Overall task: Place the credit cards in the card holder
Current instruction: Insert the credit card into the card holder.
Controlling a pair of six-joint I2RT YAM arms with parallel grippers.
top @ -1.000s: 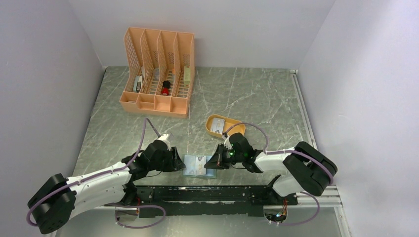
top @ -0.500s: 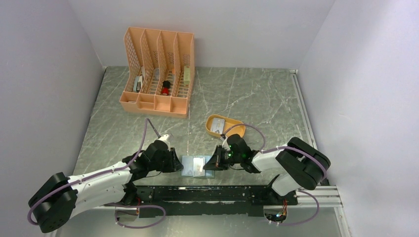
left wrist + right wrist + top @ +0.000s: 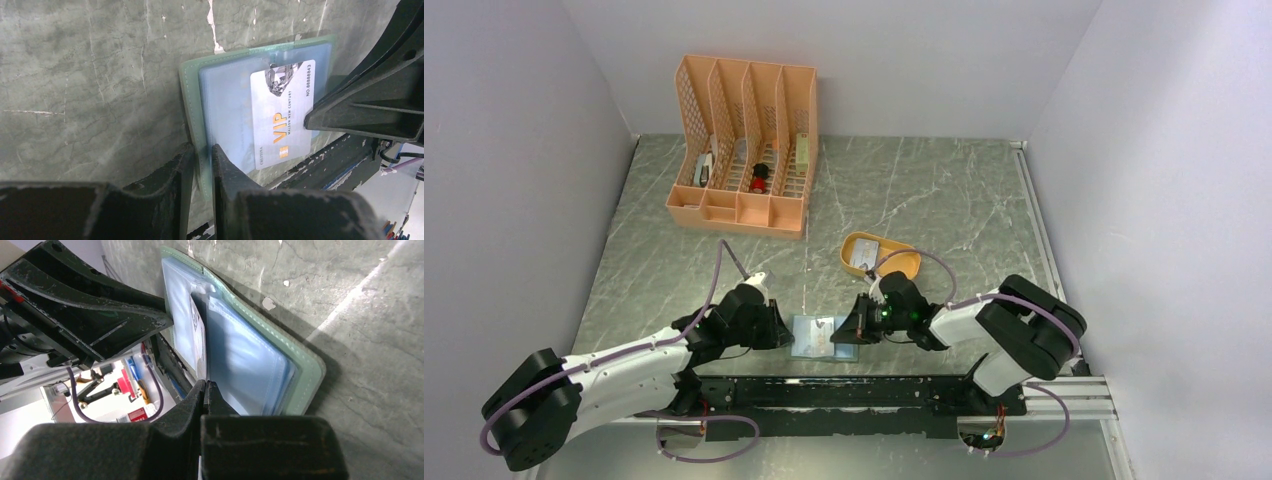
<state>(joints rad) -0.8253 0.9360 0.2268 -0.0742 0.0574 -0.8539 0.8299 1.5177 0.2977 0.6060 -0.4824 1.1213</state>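
Card holder lies open at the table's near edge; left gripper pinches its green cover edge, jaws nearly closed, while right gripper, jaws shut, grips a credit card atop it.

Marbled grey-green worktop. Peach lattice organizer at far left, small red object in one slot. Mustard-yellow oval tray mid-worktop, well apart from organizer. Pale walls on three sides.
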